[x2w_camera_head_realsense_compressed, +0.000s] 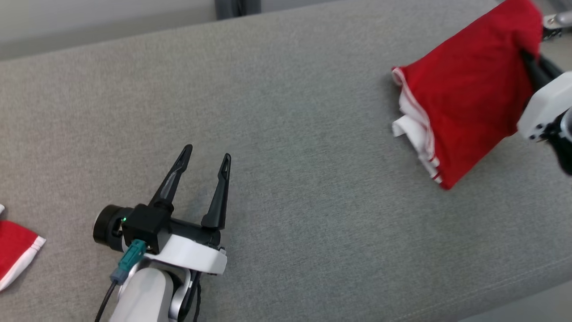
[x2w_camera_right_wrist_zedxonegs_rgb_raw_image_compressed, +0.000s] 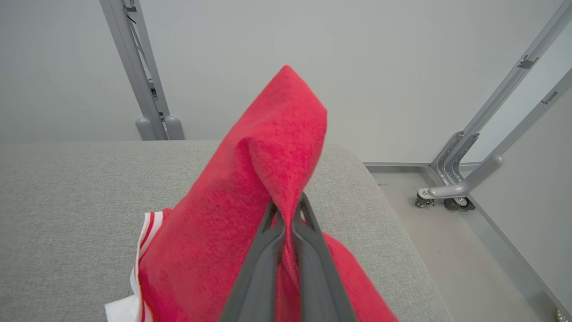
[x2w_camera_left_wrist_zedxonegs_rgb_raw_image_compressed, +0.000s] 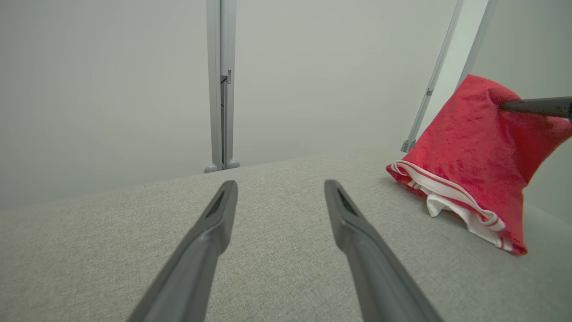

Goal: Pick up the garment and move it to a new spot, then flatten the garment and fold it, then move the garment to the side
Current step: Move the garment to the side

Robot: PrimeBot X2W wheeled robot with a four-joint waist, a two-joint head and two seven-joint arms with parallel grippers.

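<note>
Left tool [x2w_camera_head_realsense_compressed: 208, 151] spread, right tool [x2w_camera_right_wrist_zedxonegs_rgb_raw_image_compressed: 288, 201] gripping red garment [x2w_camera_head_realsense_compressed: 469, 98]
Left tool's fingers stand apart above the grey desk [x2w_camera_head_realsense_compressed: 290, 112]. At the desk's right end, the right tool is clamped on the garment's raised fold; the striped hem touches the desk.

- The grey padded surface [x2w_camera_head_realsense_compressed: 313, 134] lies bare across its wide middle, between the left gripper [x2w_camera_head_realsense_compressed: 208, 151] and the garment [x2w_camera_head_realsense_compressed: 469, 98]; a gripper could pass there.
- The garment, pinched and raised by the right gripper [x2w_camera_right_wrist_zedxonegs_rgb_raw_image_compressed: 288, 208], blocks the far right part, with its striped hem touching the pad.
- A red cloth [x2w_camera_head_realsense_compressed: 15, 250] lies at the near left, well apart from the left gripper.
- Beyond the far edge stands an upright post [x2w_camera_left_wrist_zedxonegs_rgb_raw_image_compressed: 221, 89].
- Off the right end, slanted frame bars [x2w_camera_right_wrist_zedxonegs_rgb_raw_image_compressed: 505, 103] rise from the floor.
</note>
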